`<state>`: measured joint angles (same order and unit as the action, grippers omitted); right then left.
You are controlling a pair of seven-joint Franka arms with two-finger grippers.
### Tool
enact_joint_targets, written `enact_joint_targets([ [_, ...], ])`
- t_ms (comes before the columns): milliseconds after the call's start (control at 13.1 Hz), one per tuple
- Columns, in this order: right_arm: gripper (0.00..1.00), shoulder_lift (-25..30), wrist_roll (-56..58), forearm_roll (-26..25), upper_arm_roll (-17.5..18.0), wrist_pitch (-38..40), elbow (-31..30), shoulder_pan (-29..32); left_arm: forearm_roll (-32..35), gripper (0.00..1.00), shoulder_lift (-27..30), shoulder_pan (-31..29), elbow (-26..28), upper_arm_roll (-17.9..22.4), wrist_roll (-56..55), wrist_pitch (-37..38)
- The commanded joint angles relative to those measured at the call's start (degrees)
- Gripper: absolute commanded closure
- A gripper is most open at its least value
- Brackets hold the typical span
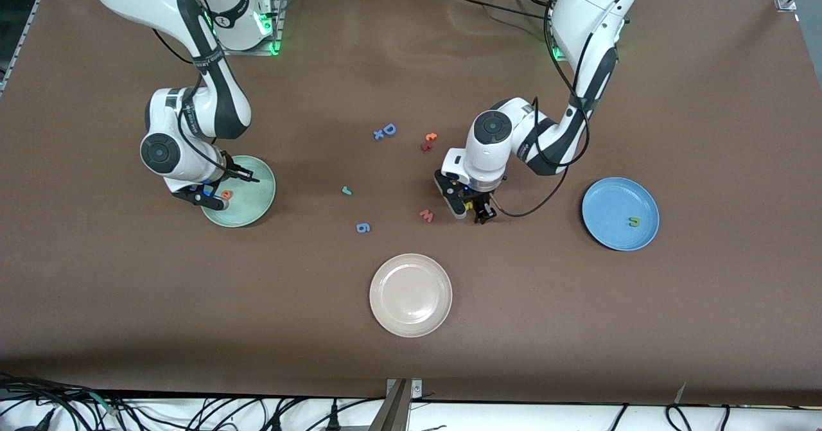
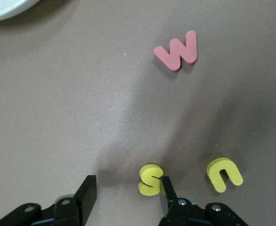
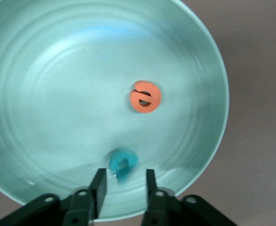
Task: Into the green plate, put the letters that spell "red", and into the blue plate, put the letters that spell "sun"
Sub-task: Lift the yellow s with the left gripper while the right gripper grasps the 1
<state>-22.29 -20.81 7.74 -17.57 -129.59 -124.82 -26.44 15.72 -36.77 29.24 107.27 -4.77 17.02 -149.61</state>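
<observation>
My left pincer (image 2: 123, 188) stands wide, straddling the yellow "s" (image 2: 150, 179) beside the "w" (image 2: 177, 50); thin, light foam, I'd pinch its flat edges. Right pincer (image 3: 123, 181), parted, hovers over the green plate (image 3: 43, 70), empty.

— How was your light?
— Even and bright from overhead; your tabletop (image 1: 411, 367) showed only soft shadows under both arms.
— Any glare or blur?
— You had a pale sheen inside the green plate (image 3: 43, 94), and the teal letter (image 3: 122, 164) there looked smeared.
</observation>
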Motion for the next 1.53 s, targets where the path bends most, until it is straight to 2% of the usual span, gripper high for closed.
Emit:
enact_joint_targets([
  [0, 0.02, 1.1, 0.9, 0.5, -0.1, 0.6, 0.5, -0.1, 1.7, 0.37, -1.1, 0.8, -1.2, 0.7, 0.3, -0.1],
  [306, 0.05, 4.3, -0.4, 0.7, 1.2, 5.4, 3.3, -0.8, 1.6, 0.40, -1.3, 0.8, -1.3, 0.7, 0.3, -0.1],
  [459, 0.16, 4.6, -5.5, 0.7, 4.4, 6.2, 5.5, -0.9, 1.5, 0.43, -1.3, 0.8, -1.2, 0.7, 0.3, -0.1],
  [613, 0.24, 4.2, -13.5, 0.7, 9.0, 5.3, 7.4, -0.9, 1.5, 0.54, -1.3, 0.8, -1.3, 0.7, -0.1, -0.1],
  [689, 0.24, 3.5, -16.9, 0.7, 10.6, 5.0, 8.6, -0.9, 1.4, 0.60, -1.3, 0.8, -1.3, 0.7, -0.1, -0.1],
  [919, 0.24, 0.5, -25.2, 0.7, 13.6, -2.5, 8.9, -3.0, 1.0, 0.81, -1.3, 0.8, -1.3, 0.7, -0.6, -0.1],
  [1225, 0.24, -5.7, -30.7, 0.6, 13.9, -16.7, 9.1, -9.2, 0.6, 1.00, -1.2, 0.8, -1.3, 0.7, -0.8, -0.1],
  [1455, 0.25, -8.6, -30.6, 0.5, 13.9, -17.7, 12.1, -11.8, -2.6, 1.00, 1.6, -0.3, -1.3, 2.0, -0.6, 0.3],
])
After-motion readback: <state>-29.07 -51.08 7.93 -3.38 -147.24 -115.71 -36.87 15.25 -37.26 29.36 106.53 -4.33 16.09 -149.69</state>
